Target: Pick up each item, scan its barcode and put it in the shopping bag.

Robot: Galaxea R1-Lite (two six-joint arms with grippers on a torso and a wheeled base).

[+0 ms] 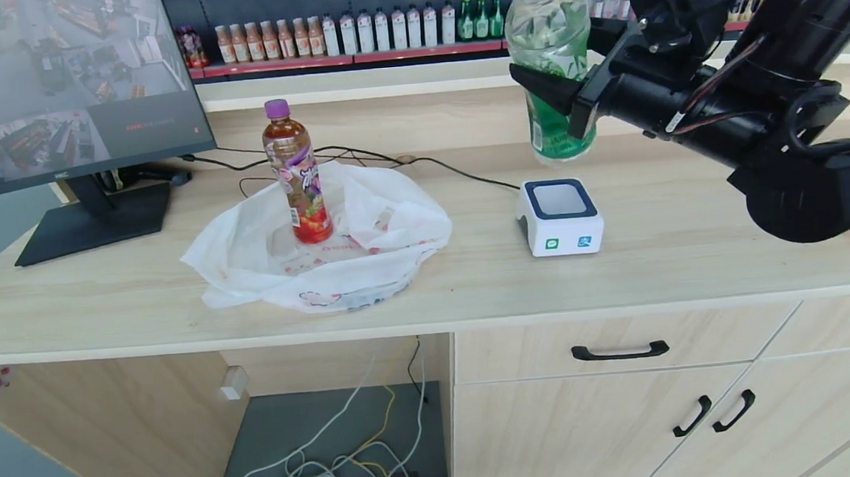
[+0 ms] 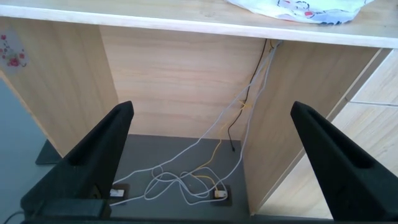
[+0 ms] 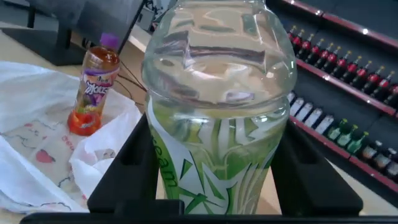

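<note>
Broadly, the desk (image 1: 695, 249) ran across my head view, with a monitor (image 1: 63, 84) standing at its left end. The shopping bag (image 1: 401, 221) lay open and slumped near the desk's middle, and a purple-capped tea bottle (image 1: 298, 176) stood upright inside it. To the right of the bag sat the scanner (image 1: 560, 216), its window facing up.

The green bottle (image 1: 547, 43) hung upright in the air, above the scanner and a little behind it, its long axis vertical. The right fingers (image 1: 541, 84) were closed on the middle of its body, one on either side of the label. The left fingers (image 2: 102, 155) were spread wide with nothing between them, down in front of the open bay under the desk.

I judged the scan was the step in hand. The label faced sideways while the window looked up, so the bottle likely needed tipping. After that the bag lay to the left, well within the right arm's reach.
</note>
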